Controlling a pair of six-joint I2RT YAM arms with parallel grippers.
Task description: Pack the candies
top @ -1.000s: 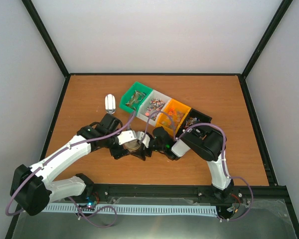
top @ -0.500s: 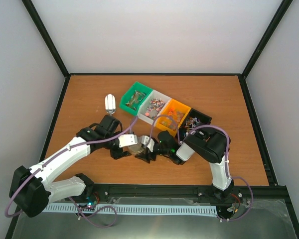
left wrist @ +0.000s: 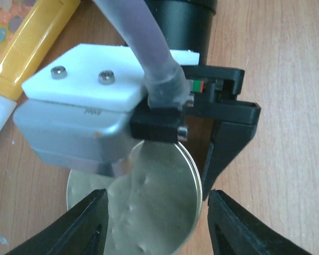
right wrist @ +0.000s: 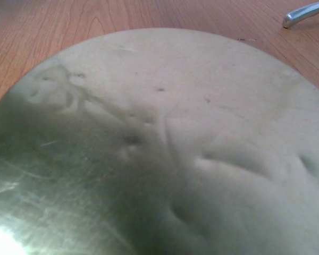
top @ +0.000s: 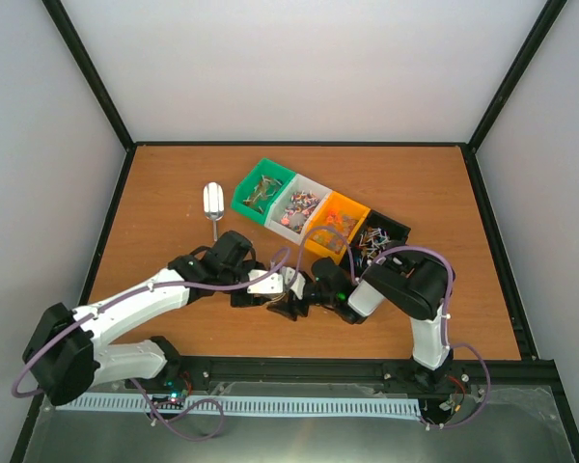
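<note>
The candies lie in four bins in a slanted row: green [top: 262,189], white [top: 298,206], orange [top: 334,223] and black [top: 379,234]. In front of them my two grippers meet over a round, dented metal tin [left wrist: 159,196]. My left gripper [top: 261,286] straddles the tin, its fingers [left wrist: 90,226] standing apart with a thin gap to the rim. My right gripper [top: 292,295] hangs over the tin from the other side, one black finger [left wrist: 228,135] along the rim and the other hidden. The tin [right wrist: 165,149] fills the right wrist view.
A metal scoop [top: 213,200] lies on the wooden table [top: 164,193] left of the green bin; its handle [right wrist: 305,11] shows at the right wrist view's top edge. The orange bin's wall [left wrist: 34,40] is close behind the grippers. Black frame rails border the table.
Both grippers have shifted to the right, staying over the tin. The left fingers have come closer together around it. The left arm has stretched further across.
</note>
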